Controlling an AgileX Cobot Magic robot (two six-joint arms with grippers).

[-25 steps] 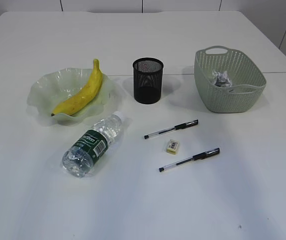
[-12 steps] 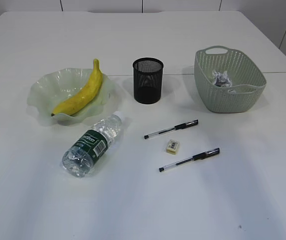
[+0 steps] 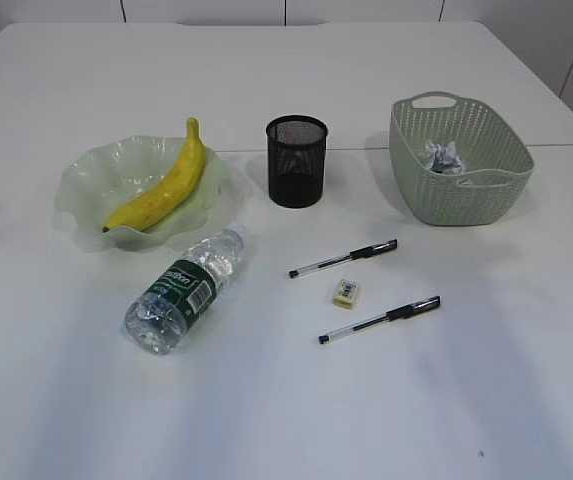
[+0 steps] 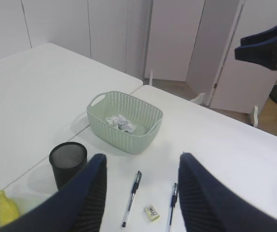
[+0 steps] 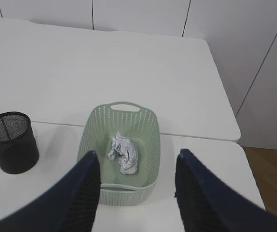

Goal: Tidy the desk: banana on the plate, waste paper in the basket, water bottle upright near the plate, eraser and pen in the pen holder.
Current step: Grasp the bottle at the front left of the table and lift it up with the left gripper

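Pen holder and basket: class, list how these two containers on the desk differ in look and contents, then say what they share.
Colour: the pen holder is black; the basket is pale green.
Shape: the pen holder is a narrow round cup of fine mesh; the basket is a wide, rounded-rectangular tub of woven-look lattice with handle cut-outs.
Contents: the exterior view shows nothing standing in the pen holder; the basket holds the waste paper.
Shared: both stand upright, open-topped, with perforated walls.

banana (image 3: pixel 162 186): yellow | plate (image 3: pixel 87 172): pale green | pen holder (image 3: pixel 296 161): black mesh | basket (image 3: pixel 486 190): grey-green, perforated | bottle (image 3: pixel 182 290): green label
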